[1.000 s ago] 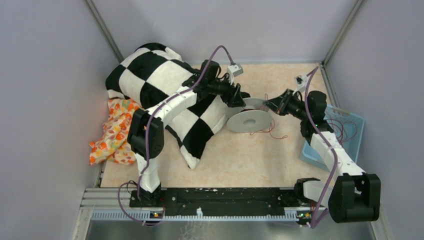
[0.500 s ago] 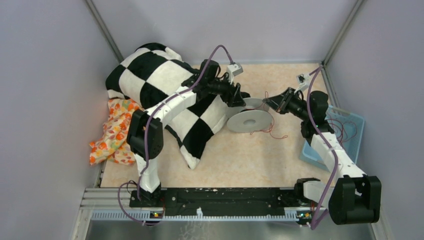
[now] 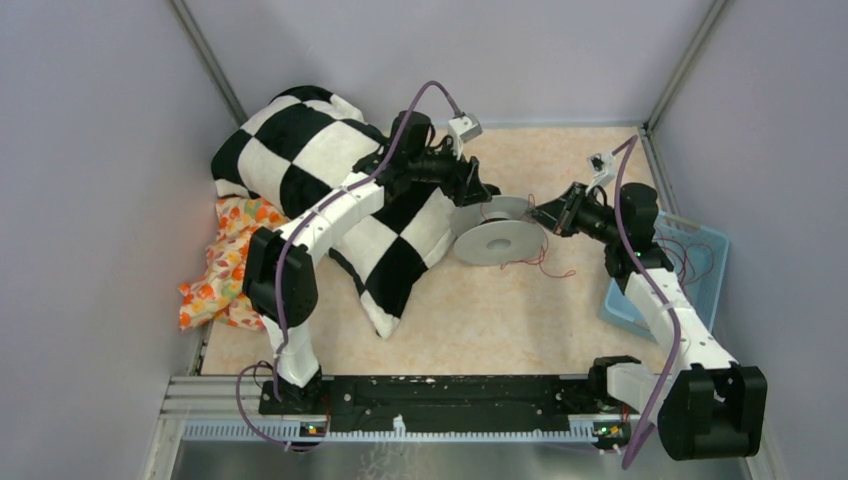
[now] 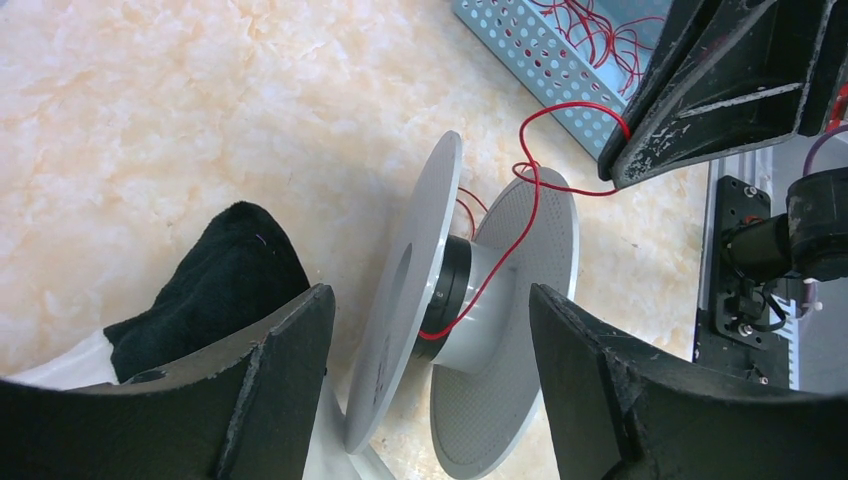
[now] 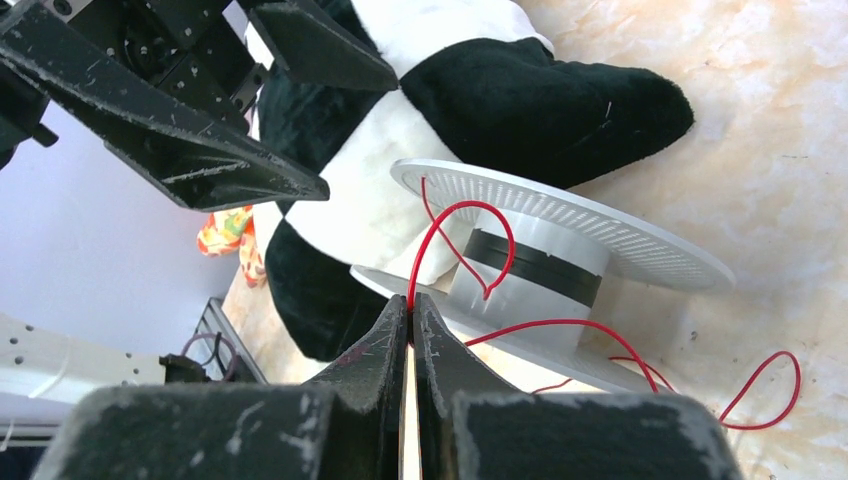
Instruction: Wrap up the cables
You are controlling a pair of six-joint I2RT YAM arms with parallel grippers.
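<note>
A white spool point(image 3: 497, 238) with a black band on its hub lies tilted on the marbled table. A thin red cable point(image 4: 530, 200) runs round the hub and loops off the rim. My right gripper point(image 5: 411, 300) is shut on a strand of this cable point(image 5: 440, 225) just off the spool's point(image 5: 560, 250) right edge; in the top view this gripper point(image 3: 545, 212) sits close to the rim. My left gripper point(image 3: 482, 193) hovers at the spool's far left side. It point(image 4: 430, 295) is open, its fingers apart near the spool point(image 4: 480, 320) without touching it.
A black-and-white checkered pillow point(image 3: 330, 190) lies against the spool's left side, under the left arm. An orange floral cloth point(image 3: 225, 265) sits at the far left. A blue perforated basket point(image 3: 690, 270) holding more red wire stands at the right wall.
My left gripper has drawn back a little from the spool and its jaws have widened slightly. The right gripper has shifted slightly, still pinching the cable.
</note>
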